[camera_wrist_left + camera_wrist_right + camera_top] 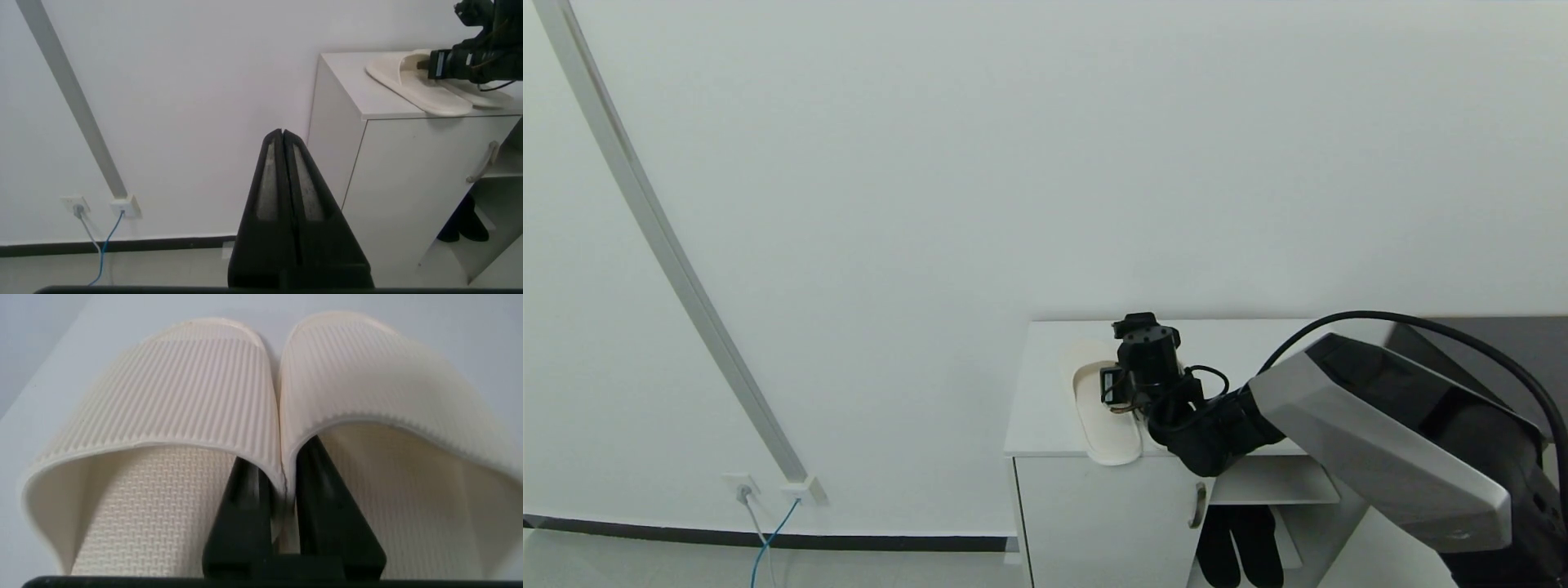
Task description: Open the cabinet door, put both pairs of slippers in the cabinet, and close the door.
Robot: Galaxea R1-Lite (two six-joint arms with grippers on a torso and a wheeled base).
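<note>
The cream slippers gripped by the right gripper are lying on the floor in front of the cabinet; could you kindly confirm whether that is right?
Not quite. The cream slippers lie on top of the white cabinet, not on the floor, as the head view shows. The right gripper does grip them, with the adjoining straps of the pair pinched between its fingers.

slippers [1107, 434] on cab [1045, 384] top | 2nd pair [1241, 557] in cab, under shelf [1274, 486]

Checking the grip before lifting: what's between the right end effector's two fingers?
The touching inner strap edges of the two cream slippers; one finger of the right end effector sits inside each. The right wrist view shows it.
</note>
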